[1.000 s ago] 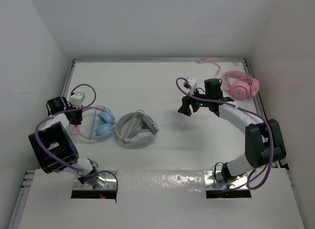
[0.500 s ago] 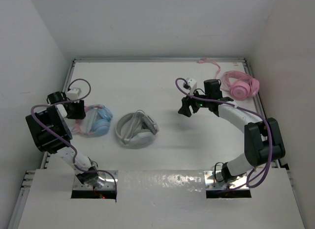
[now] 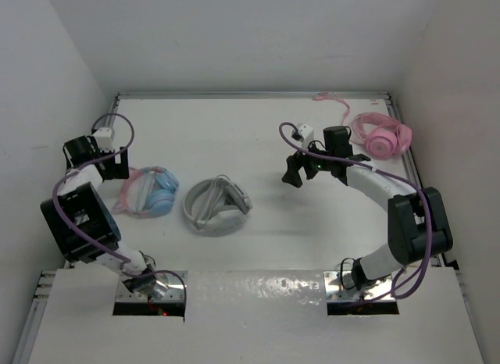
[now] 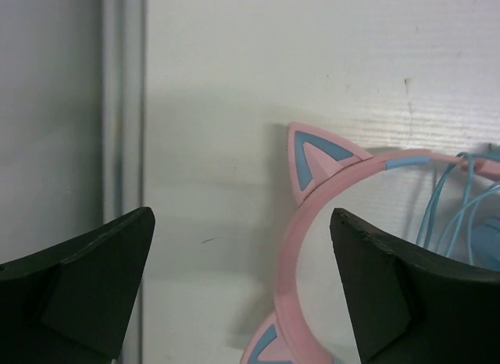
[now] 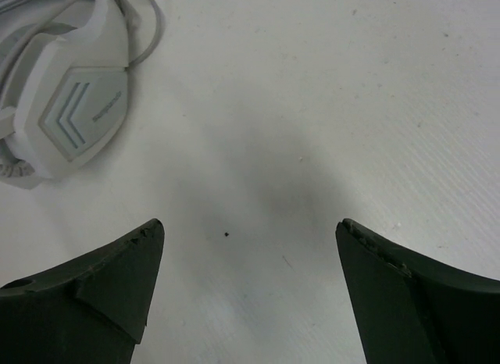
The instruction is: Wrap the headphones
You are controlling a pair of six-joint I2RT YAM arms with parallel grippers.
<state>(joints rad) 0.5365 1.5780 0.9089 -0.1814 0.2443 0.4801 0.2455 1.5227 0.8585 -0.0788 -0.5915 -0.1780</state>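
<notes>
The headphones (image 3: pixel 150 194) lie flat at the table's left, pink cat-ear headband to the left and light blue ear cups to the right. My left gripper (image 3: pixel 116 167) hovers open just behind and left of them, holding nothing. In the left wrist view the pink headband (image 4: pixel 292 247), a cat ear (image 4: pixel 314 156) and the thin blue cable (image 4: pixel 444 209) lie below the left gripper (image 4: pixel 242 223), the band close to the right finger. My right gripper (image 3: pixel 295 173) hangs open over bare table at mid-right, and in its own view the right gripper (image 5: pixel 250 223) is empty.
White-grey headphones (image 3: pixel 217 208) sit in the middle of the table, also at the upper left of the right wrist view (image 5: pixel 70 114). All-pink headphones (image 3: pixel 380 136) lie at the back right. The table's raised left rim (image 4: pixel 122 106) runs close beside my left gripper.
My left gripper went from shut to wide open, letting go of the headphones after dragging them left, and drew back toward the left wall. The right gripper opened wider without moving.
</notes>
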